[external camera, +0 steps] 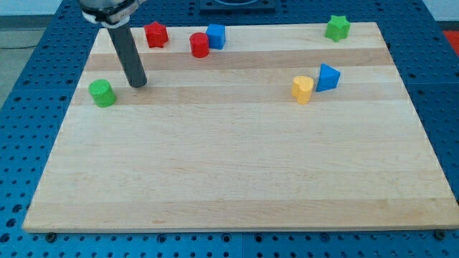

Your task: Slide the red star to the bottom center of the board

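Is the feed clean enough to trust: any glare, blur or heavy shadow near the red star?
Camera view: even, soft light, no glare on the board; the red star is sharp with a faint shadow; my tip, below-left of it, casts only a small one; the board's edges look straight.

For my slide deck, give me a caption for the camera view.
My tip rests right of the green cylinder, below-left of the red star.

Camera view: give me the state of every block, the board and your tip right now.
red star: near the board's top edge, untouched
red cylinder: touching the blue cube
blue cube: upright, near the top edge
green cylinder: near the left edge, alone
green star: top right corner
yellow block: beside the blue triangle
blue triangle: upright
board: flat
my tip: below the red star, touching nothing
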`<state>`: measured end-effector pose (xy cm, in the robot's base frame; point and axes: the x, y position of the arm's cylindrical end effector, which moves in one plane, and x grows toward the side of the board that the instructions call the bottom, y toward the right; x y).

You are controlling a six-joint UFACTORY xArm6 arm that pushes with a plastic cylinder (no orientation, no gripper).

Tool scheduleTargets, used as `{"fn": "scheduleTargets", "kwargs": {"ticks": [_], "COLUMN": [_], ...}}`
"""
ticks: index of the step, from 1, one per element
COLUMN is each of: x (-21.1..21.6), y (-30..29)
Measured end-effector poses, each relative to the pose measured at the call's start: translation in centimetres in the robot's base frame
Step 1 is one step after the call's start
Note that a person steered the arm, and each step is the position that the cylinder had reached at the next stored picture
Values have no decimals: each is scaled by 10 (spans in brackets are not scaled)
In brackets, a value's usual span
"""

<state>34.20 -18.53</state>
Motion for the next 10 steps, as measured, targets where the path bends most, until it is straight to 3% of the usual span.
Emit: {"fn": "scheduleTargets", "kwargs": {"ticks": [1, 2, 3, 4, 10], "x": [-6, -5, -55, -147, -150], "y": [53, 157, 261, 248, 84]}}
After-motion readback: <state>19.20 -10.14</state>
